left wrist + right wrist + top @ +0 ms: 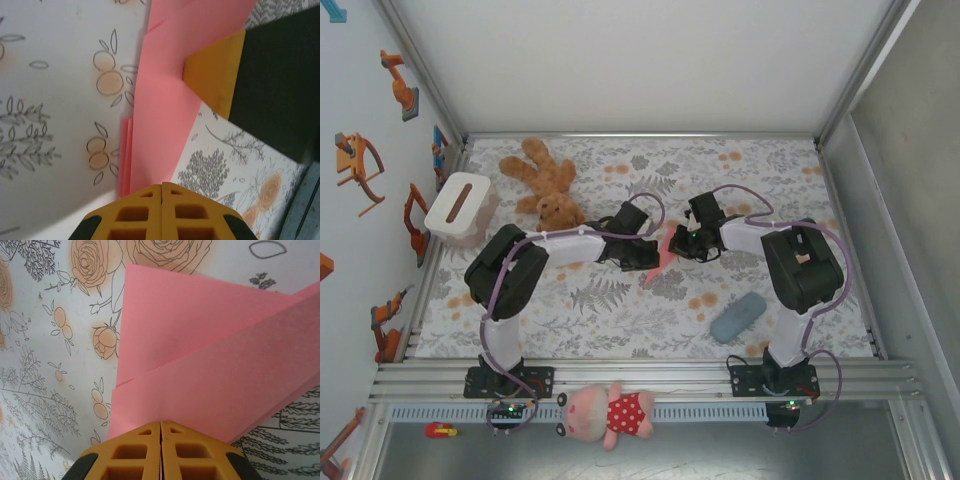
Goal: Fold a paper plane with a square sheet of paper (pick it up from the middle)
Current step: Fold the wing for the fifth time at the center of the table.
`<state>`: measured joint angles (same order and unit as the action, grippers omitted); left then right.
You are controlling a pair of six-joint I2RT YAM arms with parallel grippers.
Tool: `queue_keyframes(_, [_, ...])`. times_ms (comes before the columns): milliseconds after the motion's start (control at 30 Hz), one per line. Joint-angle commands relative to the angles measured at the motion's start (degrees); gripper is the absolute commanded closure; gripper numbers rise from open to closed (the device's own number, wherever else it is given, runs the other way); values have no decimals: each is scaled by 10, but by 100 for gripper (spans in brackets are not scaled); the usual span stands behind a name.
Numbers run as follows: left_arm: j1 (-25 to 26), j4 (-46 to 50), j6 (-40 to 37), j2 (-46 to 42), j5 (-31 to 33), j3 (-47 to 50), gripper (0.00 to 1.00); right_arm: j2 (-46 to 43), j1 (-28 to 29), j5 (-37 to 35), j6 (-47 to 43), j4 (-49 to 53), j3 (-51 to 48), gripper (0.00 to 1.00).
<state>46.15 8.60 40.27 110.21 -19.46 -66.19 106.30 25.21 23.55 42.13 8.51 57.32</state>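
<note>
The salmon-pink sheet of paper (663, 257) is folded into a narrow, layered, pointed shape and lies between both grippers on the middle of the floral mat. My left gripper (646, 258) comes in from the left. In the left wrist view its jaws (162, 186) are shut, with the paper (165, 100) running down into their tips. From the right, my right gripper (679, 245) holds the other side. Its jaws (160, 422) are shut on the paper (210, 355), and a pink sliver shows in the seam. One of the right gripper's fingers (215, 80) presses on the paper's upper part.
A brown teddy bear (545, 185) lies at the back left beside a white box (460, 208). A grey-blue pouch (738, 316) lies front right on the mat, its edge (306, 210) near the grippers. A pink plush toy (610, 412) sits on the front rail. Metal walls enclose the table.
</note>
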Motion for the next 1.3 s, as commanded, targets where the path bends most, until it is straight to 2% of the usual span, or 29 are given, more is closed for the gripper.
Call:
queue_keyframes(0, [-5, -11, 18, 21, -16, -12, 100, -1, 3, -2, -11, 33, -5, 92])
queue_keyframes(300, [-5, 42, 16, 36, 11, -4, 100, -25, -7, 5, -63, 18, 25, 91])
queue_keyframes(500, [-5, 55, 18, 43, 9, -3, 100, 5, -24, -1, -86, 23, 39, 92])
queue_keyframes(667, [-5, 66, 18, 50, 6, -10, 100, 11, -26, 21, -104, 17, 37, 92])
queue_keyframes(833, [-5, 76, 17, 57, 8, -17, 100, -10, -15, 34, -113, 15, 26, 91])
queue_keyframes(1033, [-5, 84, 17, 61, 11, -20, 100, 18, 4, 33, -109, 14, 25, 92])
queue_keyframes(1267, [-5, 90, 26, 61, 12, -10, 100, 23, -18, 35, -104, -34, -5, 93])
